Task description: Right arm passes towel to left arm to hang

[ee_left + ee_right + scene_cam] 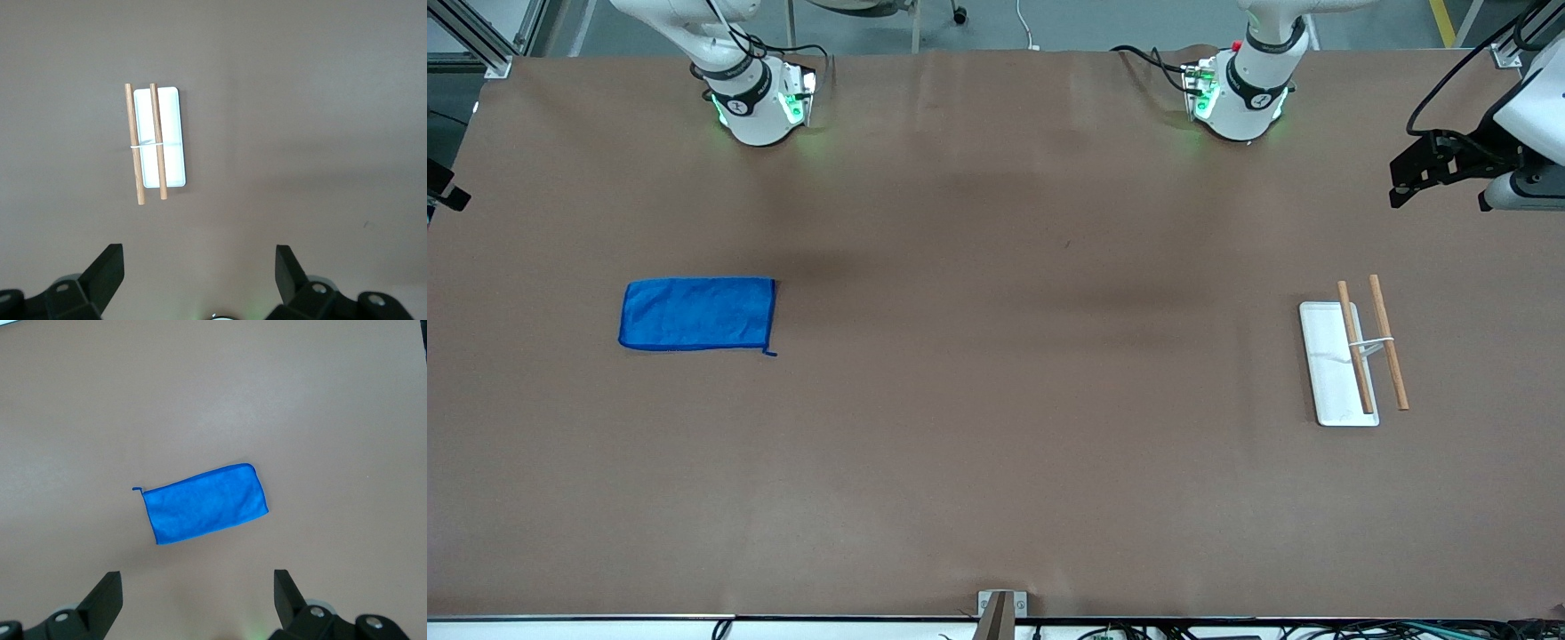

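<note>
The bright blue towel lies flat on the brown table toward the right arm's end, with a thread tail at one corner. It also shows in the right wrist view. My right gripper is open and empty, high above the table, with the towel ahead of its fingertips. My left gripper is open and empty, high over the left arm's end of the table. Its black hand shows at the edge of the front view.
A hanging rack with a white flat base and two wooden rods stands toward the left arm's end; it also shows in the left wrist view. The two arm bases stand along the edge farthest from the front camera.
</note>
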Action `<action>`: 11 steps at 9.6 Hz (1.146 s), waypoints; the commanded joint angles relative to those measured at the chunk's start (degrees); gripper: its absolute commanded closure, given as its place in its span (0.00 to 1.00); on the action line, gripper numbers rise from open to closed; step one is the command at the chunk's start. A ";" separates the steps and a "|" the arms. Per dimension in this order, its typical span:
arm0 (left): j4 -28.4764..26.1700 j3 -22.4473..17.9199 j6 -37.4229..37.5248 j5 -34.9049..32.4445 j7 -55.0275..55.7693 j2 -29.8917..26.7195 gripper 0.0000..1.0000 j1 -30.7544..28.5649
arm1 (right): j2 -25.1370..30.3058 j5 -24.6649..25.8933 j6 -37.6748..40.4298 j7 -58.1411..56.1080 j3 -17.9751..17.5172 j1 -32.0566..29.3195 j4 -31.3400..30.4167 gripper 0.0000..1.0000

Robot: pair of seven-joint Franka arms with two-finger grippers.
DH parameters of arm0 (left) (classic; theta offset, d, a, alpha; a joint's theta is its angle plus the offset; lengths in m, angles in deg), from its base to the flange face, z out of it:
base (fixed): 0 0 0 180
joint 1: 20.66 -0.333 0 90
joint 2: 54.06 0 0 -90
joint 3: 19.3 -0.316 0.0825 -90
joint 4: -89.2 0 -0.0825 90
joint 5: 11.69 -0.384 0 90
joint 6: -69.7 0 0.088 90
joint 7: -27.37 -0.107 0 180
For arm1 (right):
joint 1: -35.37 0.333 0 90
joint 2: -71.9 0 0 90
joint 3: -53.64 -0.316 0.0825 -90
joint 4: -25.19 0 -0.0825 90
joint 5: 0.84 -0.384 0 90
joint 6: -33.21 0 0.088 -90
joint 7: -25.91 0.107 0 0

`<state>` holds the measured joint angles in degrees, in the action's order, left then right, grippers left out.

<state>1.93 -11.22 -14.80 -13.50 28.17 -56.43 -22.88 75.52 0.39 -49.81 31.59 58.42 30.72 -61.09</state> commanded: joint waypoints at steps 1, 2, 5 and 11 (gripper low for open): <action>0.44 0.18 1.10 -0.65 0.25 1.49 0.00 0.11 | -0.19 0.00 0.66 0.47 -0.13 -0.01 0.50 0.00; 0.53 0.18 1.18 -0.48 0.16 1.49 0.00 0.11 | -0.19 0.00 0.66 0.38 -0.13 -0.01 0.50 0.00; 1.32 0.18 1.18 -0.21 -0.36 1.67 0.00 0.03 | -0.19 0.00 0.66 0.38 -0.04 -0.01 0.50 0.00; 1.32 0.18 1.18 2.78 -0.02 2.28 0.00 -0.41 | -0.19 0.35 -19.39 -4.70 -0.13 0.86 -24.84 0.00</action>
<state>3.25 -11.21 -14.56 -11.62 28.17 -55.48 -22.97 73.56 0.34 -62.57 28.58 58.28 31.29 -77.15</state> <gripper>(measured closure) 0.000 0.000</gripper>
